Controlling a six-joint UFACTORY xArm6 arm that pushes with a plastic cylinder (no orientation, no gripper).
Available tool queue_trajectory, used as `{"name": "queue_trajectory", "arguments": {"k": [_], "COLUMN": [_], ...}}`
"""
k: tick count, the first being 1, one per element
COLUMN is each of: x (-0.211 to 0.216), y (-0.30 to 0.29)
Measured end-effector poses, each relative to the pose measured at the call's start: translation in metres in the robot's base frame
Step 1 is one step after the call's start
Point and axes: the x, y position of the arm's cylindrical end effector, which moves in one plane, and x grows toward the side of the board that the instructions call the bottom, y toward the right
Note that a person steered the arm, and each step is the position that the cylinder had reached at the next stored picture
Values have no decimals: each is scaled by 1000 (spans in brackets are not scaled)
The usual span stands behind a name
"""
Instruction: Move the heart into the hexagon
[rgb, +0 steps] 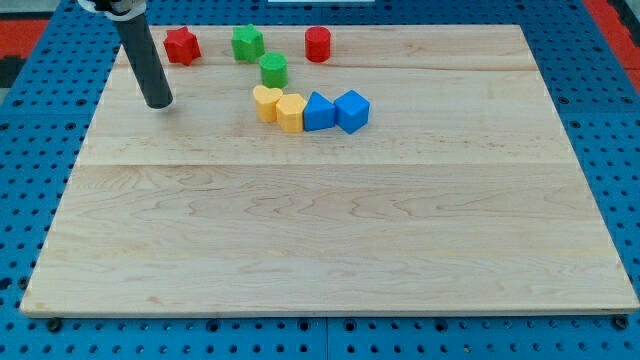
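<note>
A yellow heart (267, 101) lies on the wooden board, touching a yellow hexagon (291, 112) on its right. My tip (159, 103) rests on the board well to the left of the heart, below the red star (182, 45). The rod rises from the tip toward the view's top left.
A blue block (318, 111) touches the hexagon's right side, with a blue cube (352, 110) beside it. A green cylinder (274, 69) sits just above the heart. A green block (247, 42) and a red cylinder (318, 44) lie near the top edge. Blue pegboard (30, 150) surrounds the board.
</note>
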Motion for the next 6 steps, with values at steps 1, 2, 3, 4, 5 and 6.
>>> {"name": "queue_trajectory", "arguments": {"k": [1,2,3,4,5,6], "x": [-1,-4,-24,-48,-69,-80], "y": [0,0,4,42,84,79]}}
